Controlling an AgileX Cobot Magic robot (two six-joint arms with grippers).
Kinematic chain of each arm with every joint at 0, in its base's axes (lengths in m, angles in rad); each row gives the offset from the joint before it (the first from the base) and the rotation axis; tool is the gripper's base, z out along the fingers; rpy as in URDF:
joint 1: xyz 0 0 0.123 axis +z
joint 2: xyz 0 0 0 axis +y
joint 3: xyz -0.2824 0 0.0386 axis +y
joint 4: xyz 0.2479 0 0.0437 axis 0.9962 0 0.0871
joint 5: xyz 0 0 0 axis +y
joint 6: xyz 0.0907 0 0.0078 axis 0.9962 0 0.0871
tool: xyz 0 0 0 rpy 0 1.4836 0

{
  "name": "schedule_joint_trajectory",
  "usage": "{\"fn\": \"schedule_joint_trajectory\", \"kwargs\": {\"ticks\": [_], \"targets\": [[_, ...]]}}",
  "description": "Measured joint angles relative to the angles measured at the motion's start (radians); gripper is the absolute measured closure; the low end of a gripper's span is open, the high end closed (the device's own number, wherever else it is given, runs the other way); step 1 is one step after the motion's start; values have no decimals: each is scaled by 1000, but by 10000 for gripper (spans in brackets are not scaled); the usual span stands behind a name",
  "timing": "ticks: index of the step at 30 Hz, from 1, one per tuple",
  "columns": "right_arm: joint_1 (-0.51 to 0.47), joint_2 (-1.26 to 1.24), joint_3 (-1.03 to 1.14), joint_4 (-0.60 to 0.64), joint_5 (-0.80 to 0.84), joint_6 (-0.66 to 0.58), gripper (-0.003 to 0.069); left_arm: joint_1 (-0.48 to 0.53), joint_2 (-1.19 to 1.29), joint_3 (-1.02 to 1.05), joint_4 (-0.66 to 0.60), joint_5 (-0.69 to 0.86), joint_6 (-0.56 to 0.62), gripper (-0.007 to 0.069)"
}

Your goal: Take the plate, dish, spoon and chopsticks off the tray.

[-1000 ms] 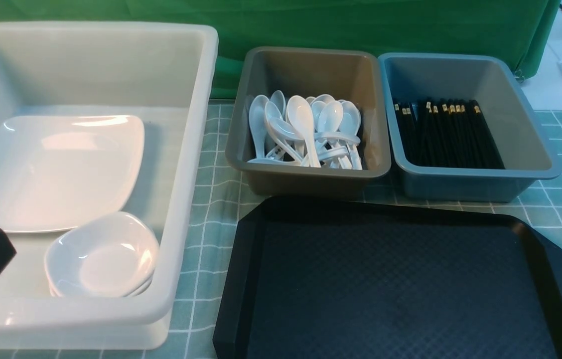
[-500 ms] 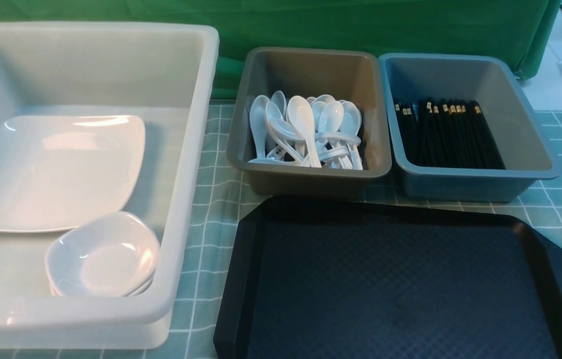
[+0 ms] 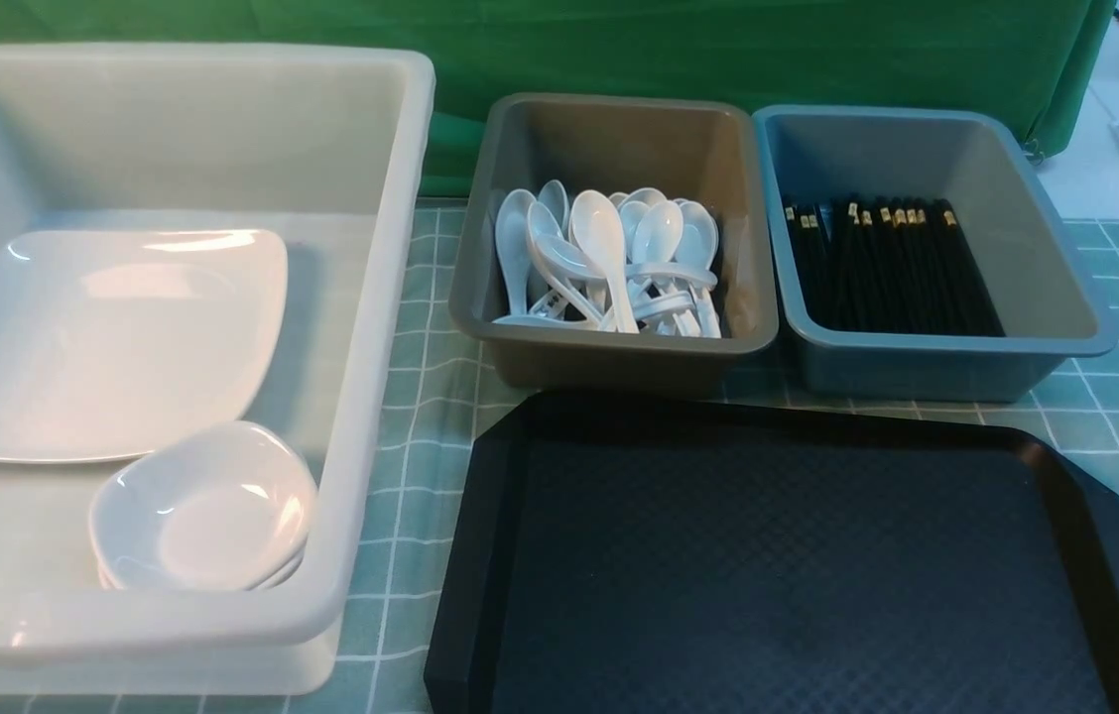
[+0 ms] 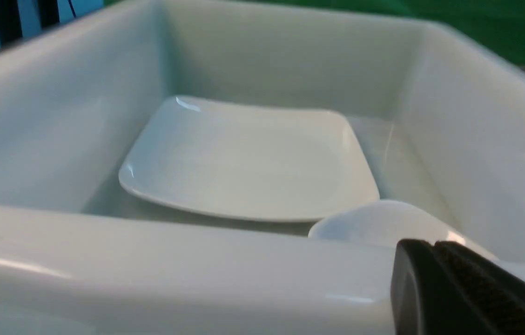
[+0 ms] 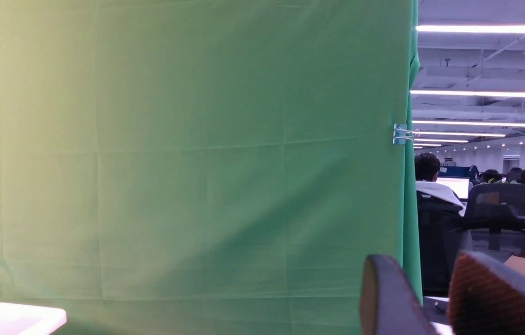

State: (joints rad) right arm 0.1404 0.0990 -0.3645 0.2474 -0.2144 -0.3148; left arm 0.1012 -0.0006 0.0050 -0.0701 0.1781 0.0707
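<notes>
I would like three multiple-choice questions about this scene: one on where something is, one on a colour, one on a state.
1. Where is the large plate?
A. on the tray
B. in the white tub
C. in the blue tub

2. What colour is the tub holding the spoons?
A. grey
B. white
C. green

3. What is the state of the tray?
A. stacked with dishes
B. bare
C. flipped over

Answers:
1. B: the plate lies flat inside the white tub, beside the small bowls.
2. A: the spoons are piled in the grey tub.
3. B: only its textured black surface shows; the chopsticks lie in the blue tub.
</notes>
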Motion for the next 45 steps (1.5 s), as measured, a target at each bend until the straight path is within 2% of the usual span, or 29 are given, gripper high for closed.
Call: {"fn": "schedule_joint_trajectory", "kwargs": {"ticks": [10, 17, 23, 27, 45], "targets": [[0, 0, 0, 0, 0, 0, 414, -5, -5, 0, 2, 3, 0, 613], [0, 0, 0, 0, 0, 2, 414, -61, -5, 0, 2, 2, 6, 613], [0, 0, 0, 0, 0, 2, 414, -62, -5, 2, 2, -41, 13, 613], [0, 0, 0, 0, 0, 2, 414, -62, -5, 2, 2, 1, 26, 613], [0, 0, 0, 0, 0, 6, 414, -62, -6, 0, -2, 6, 49, 612]]}}
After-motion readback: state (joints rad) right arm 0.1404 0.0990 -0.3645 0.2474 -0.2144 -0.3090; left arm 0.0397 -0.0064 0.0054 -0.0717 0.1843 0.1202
